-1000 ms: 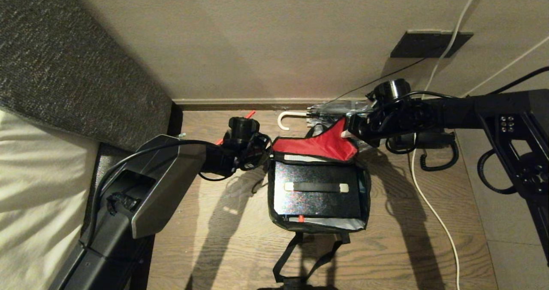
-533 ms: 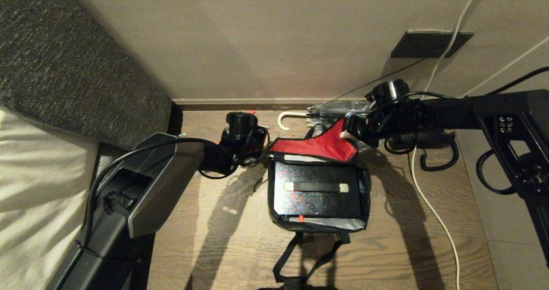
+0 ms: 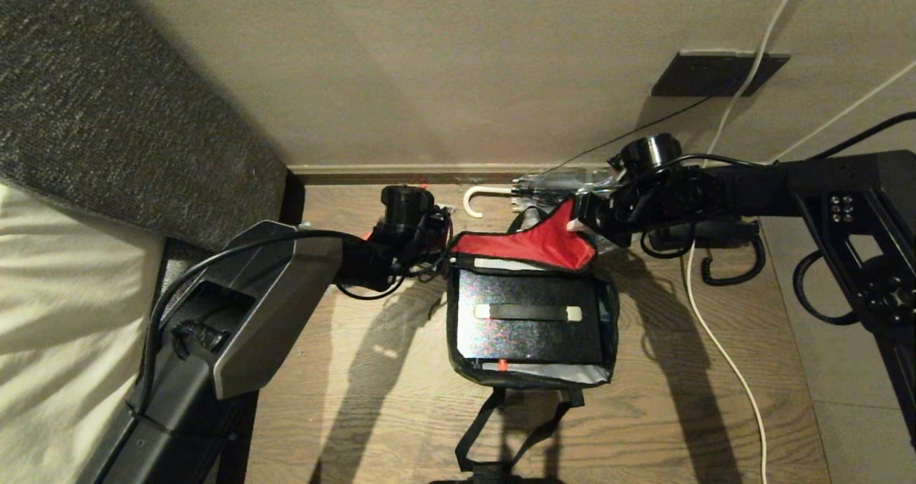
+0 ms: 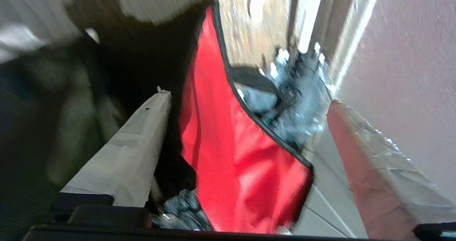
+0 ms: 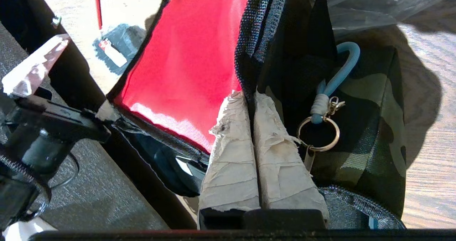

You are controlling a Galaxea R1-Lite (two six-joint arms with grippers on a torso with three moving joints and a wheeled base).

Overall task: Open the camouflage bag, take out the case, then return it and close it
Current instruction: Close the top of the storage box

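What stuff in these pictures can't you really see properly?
- Head view: the left claw is hidden behind its own wrist, beside the camouflage bag.
- Head view: the bag's black strap is cut off by the bottom edge.
- Left wrist view: the shiny things behind the red flap are too blurred to name.
- Head view: the case has its far edge tucked under that flap.

Camouflage bag point(image 3: 607, 305): green-and-dark blotches outside, red lining, black trim. Case point(image 3: 528, 324): glossy black, fine multicolour speckle; black strap with 2 pale ends; small red latch. Floor point(image 3: 372, 398): brown wood grain. Cable point(image 3: 723, 355): white. Key ring point(image 5: 318, 133): metal, on blue cord.
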